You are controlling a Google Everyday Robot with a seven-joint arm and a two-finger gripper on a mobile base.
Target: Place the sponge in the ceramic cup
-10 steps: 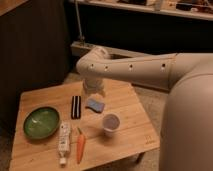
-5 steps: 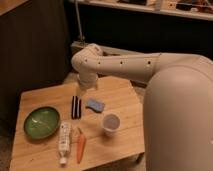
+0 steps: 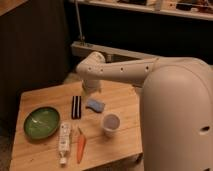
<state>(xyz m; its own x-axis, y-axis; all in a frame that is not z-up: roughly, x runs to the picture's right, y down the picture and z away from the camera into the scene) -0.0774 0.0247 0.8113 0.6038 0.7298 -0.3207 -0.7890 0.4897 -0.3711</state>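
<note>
The sponge (image 3: 95, 105), a small light-blue block, lies on the wooden table (image 3: 40, 97) near its middle. The ceramic cup (image 3: 110, 123), white and round, stands upright just to the front right of the sponge, apart from it. My white arm reaches in from the right, and its bent wrist hangs over the table's back edge. The gripper (image 3: 91, 89) points down just behind the sponge, well above it. The sponge lies free on the wood.
A black-and-white striped bar (image 3: 76, 106) lies left of the sponge. A green plate (image 3: 42, 121) sits at the front left. A white tube (image 3: 64, 140) and an orange carrot (image 3: 81, 145) lie near the front edge. My arm's bulky shell (image 3: 175, 115) covers the table's right side.
The arm's shell has swung further into view on the right. The wrist end has come down a little toward the table behind the sponge. The objects have not moved.
</note>
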